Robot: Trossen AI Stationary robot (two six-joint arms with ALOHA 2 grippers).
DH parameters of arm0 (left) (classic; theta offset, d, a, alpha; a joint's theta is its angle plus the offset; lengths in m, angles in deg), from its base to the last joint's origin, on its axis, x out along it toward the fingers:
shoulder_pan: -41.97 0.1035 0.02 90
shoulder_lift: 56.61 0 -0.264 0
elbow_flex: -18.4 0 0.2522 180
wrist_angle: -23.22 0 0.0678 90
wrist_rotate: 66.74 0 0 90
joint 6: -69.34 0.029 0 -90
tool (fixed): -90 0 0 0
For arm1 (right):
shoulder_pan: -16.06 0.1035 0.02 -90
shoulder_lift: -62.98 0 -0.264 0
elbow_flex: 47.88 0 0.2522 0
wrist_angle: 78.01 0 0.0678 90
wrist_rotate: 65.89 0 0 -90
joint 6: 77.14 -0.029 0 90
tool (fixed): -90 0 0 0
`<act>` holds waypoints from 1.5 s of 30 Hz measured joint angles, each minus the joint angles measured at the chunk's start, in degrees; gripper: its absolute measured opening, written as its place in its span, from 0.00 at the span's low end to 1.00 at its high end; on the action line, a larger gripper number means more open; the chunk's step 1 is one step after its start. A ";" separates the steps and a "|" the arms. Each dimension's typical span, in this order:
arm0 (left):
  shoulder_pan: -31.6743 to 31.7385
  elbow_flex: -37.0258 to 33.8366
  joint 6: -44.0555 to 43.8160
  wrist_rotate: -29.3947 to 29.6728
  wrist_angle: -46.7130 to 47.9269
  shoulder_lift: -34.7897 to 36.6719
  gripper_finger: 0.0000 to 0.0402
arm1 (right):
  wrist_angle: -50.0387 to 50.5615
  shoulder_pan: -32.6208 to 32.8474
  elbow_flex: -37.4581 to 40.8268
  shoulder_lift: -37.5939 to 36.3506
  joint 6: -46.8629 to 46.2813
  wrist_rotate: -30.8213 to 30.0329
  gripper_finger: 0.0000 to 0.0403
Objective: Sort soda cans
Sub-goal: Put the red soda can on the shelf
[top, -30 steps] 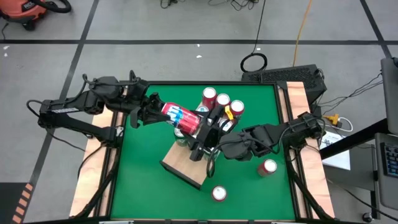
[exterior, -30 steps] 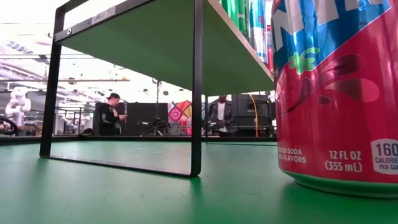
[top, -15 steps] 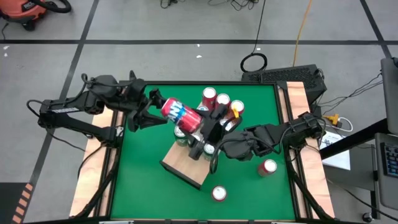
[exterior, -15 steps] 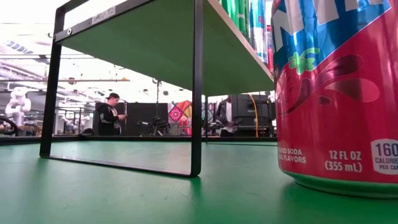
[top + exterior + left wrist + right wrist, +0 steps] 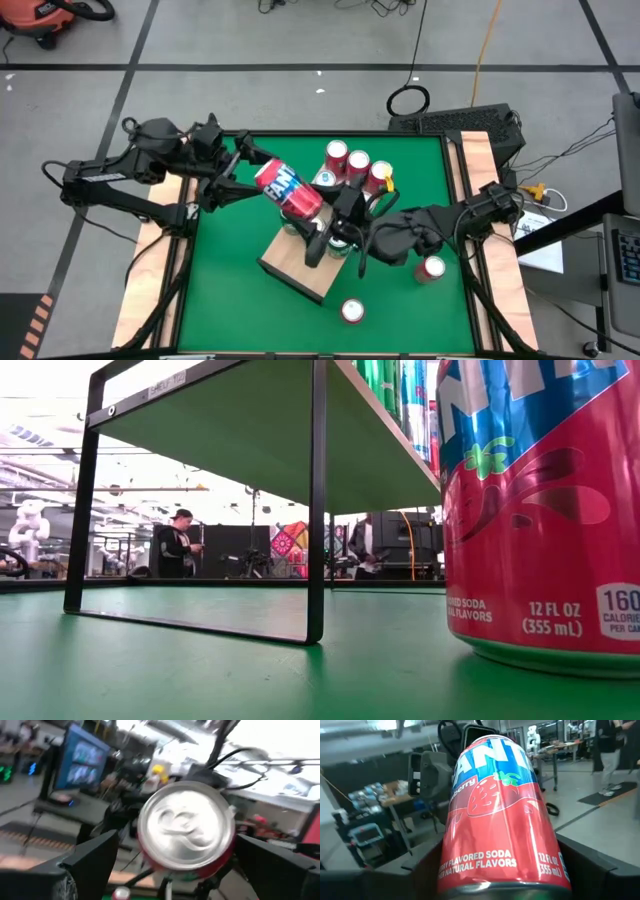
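Note:
A red strawberry soda can (image 5: 290,189) lies tilted in the air above the light wooden board (image 5: 296,268). My right gripper (image 5: 322,210) is shut on its bottom end. My left gripper (image 5: 236,172) is open. Its fingers stand wide on either side of the can's silver top (image 5: 186,826) without touching it. Three red cans (image 5: 358,163) and a teal one (image 5: 323,180) stand at the far middle of the table. Green cans (image 5: 340,246) stand on the board. Two more red cans (image 5: 430,268) (image 5: 352,311) stand on the green mat at the near right. My right gripper pinches the red can's lower body near its bottom rim (image 5: 502,880) between its two fingers. It comes level from the table's right side, with the fingers along the can. The can is lifted clear and tilted, its top pointing toward my left gripper.
The board is a raised shelf on a black frame (image 5: 316,500). In the low view green cans (image 5: 385,385) show on its top and a red can (image 5: 540,510) stands close by. Wooden rails (image 5: 480,160) line the table's sides. People stand in the room beyond.
My left gripper has opened, let go of the can's top end and risen a little. The red can stays in my right gripper and has shifted slightly toward the far left.

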 joint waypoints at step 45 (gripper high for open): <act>-1.22 -0.13 1.89 -8.07 -16.49 -3.67 0.87 | -8.57 -3.52 -0.11 -0.02 1.02 14.72 0.75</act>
